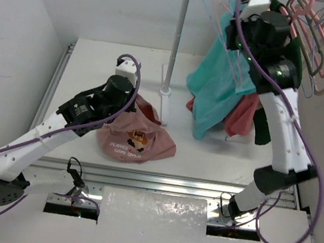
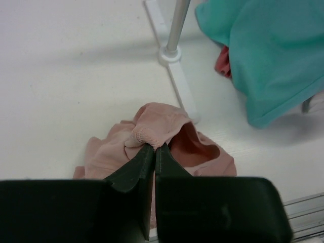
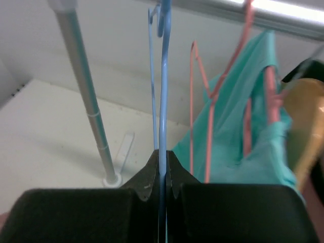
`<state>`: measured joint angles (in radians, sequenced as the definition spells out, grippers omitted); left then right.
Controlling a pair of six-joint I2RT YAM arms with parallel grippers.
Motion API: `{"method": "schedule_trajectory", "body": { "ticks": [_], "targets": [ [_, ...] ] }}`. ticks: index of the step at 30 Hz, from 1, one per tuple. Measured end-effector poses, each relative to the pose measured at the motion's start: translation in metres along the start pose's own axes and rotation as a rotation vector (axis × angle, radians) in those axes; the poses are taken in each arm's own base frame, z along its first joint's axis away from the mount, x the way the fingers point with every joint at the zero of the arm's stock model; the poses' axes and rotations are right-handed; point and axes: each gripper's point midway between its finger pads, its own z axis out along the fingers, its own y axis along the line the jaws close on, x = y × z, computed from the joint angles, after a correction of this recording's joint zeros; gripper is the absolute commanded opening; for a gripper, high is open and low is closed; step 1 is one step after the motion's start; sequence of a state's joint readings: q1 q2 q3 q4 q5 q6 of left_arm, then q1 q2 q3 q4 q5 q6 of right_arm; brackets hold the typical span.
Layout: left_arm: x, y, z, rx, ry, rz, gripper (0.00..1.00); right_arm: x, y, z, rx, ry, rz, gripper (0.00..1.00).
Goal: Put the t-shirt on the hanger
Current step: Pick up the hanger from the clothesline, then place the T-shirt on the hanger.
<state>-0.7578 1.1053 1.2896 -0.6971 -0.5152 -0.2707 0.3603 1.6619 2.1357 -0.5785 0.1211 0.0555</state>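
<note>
We judge the t-shirt [image 1: 138, 139], crumpled on the bench [image 1: 98, 58], soft, light and floppy, best held at its ribbed collar, where our left claw [image 2: 154, 148] pinches it; our right claw [image 3: 163, 161] pinches the thin, springy hanger [image 3: 164, 101] hanging high.

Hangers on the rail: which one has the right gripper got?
The thin light blue wire hanger, clamped in the right gripper with its jaws shut on the wire. The pink hangers beside it hang free, untouched.
</note>
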Motion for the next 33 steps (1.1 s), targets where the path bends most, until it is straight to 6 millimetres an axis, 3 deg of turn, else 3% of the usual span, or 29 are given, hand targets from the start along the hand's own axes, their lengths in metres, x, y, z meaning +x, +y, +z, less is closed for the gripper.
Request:
{"method": "schedule_trajectory", "body": {
  "ticks": [2, 4, 7, 10, 15, 17, 19, 22, 25, 33],
  "targets": [
    [-0.007, -0.001, -0.003, 0.004, -0.015, -0.009, 0.00, -0.022, -0.005, -0.029, 0.007, -0.056, 0.000, 0.00],
    [-0.010, -0.001, -0.003, 0.002, -0.017, -0.010, 0.00, -0.031, -0.009, -0.057, 0.012, -0.079, -0.003, 0.00],
    [-0.013, -0.003, -0.001, 0.002, -0.016, -0.005, 0.00, -0.017, -0.006, -0.092, -0.020, -0.064, -0.001, 0.00],
    [-0.014, -0.001, 0.001, -0.014, -0.021, 0.014, 0.00, 0.036, 0.009, -0.123, -0.106, 0.031, 0.012, 0.00],
    [-0.022, 0.008, -0.004, -0.032, -0.079, 0.041, 0.00, 0.162, 0.056, -0.170, -0.338, 0.267, 0.064, 0.00],
    [-0.024, 0.012, -0.009, -0.032, -0.092, 0.054, 0.00, 0.195, 0.077, -0.189, -0.458, 0.328, 0.097, 0.00],
    [-0.027, 0.013, -0.012, -0.027, -0.103, 0.067, 0.00, 0.214, 0.101, -0.209, -0.596, 0.348, 0.143, 0.00],
    [-0.027, 0.013, -0.014, -0.016, -0.103, 0.079, 0.00, 0.221, 0.124, -0.229, -0.740, 0.322, 0.192, 0.00],
    [-0.026, 0.010, -0.015, 0.003, -0.097, 0.079, 0.00, 0.212, 0.137, -0.244, -0.841, 0.268, 0.217, 0.00],
    [-0.008, 0.000, -0.010, 0.059, -0.047, 0.081, 0.00, 0.182, 0.143, -0.257, -0.913, 0.151, 0.203, 0.00]
  ]
}}
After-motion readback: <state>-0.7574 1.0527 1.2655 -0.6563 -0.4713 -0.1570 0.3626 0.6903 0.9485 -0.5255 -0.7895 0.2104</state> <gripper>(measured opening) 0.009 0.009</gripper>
